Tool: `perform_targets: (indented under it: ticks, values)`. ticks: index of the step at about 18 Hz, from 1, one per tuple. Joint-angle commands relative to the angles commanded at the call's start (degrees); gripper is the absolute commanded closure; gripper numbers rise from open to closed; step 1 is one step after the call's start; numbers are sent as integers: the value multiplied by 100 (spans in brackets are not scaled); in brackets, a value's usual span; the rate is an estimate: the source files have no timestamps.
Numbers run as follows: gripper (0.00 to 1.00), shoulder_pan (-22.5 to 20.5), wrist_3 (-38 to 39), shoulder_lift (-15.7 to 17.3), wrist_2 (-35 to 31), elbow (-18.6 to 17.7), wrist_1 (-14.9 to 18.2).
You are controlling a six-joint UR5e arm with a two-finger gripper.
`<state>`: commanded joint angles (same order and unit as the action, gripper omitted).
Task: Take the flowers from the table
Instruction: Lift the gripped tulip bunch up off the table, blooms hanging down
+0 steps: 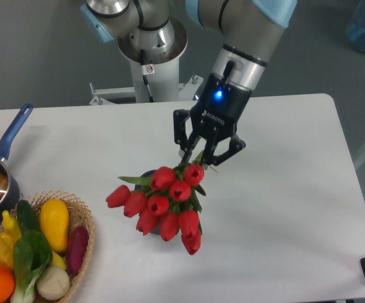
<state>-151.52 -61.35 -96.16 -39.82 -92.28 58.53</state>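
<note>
My fingers [205,156] pinch the flowers [163,205] by their stems; top-heavy and floppy, I'd judge, so grip low.

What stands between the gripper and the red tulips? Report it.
Nothing visible does. The black two-finger gripper is already shut on the green stems of the bunch of red tulips, which hangs above the white table and hides most of the dark ribbed cylinder behind it.
</note>
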Motion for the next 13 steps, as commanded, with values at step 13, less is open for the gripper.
perform_targets:
  ticks: [13]
  values:
    - [67, 9, 70, 53, 185, -71, 106]
